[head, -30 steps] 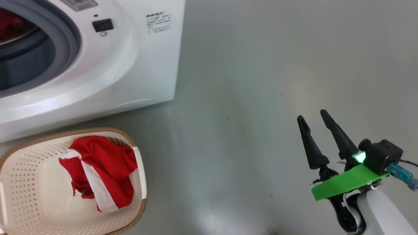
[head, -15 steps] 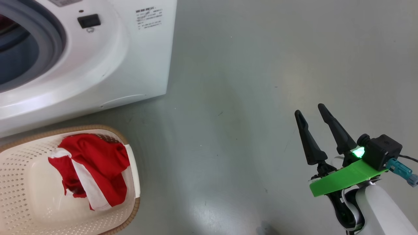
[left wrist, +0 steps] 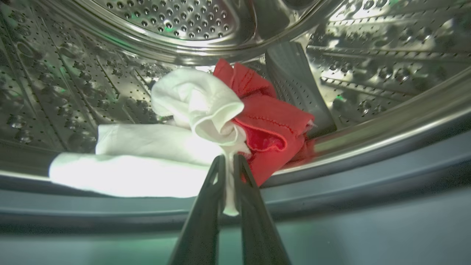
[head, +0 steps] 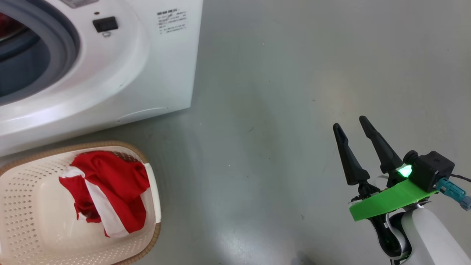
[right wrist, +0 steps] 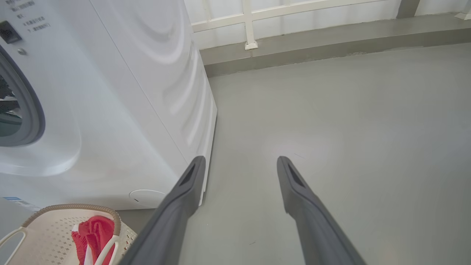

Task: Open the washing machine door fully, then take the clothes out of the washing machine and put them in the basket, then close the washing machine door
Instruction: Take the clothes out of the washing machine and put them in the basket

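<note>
Left wrist view: my left end effector [left wrist: 229, 159] is clamped on a bunched white fold of the clothes [left wrist: 268, 125], which I judge soft, light and likely to trail.

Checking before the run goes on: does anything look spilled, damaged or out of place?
Nothing stands out. One red-and-white fabric garment lies inside the cream perforated plastic basket; another red-and-white garment sits in the steel drum, its white fold pinched by the left tool.
</note>
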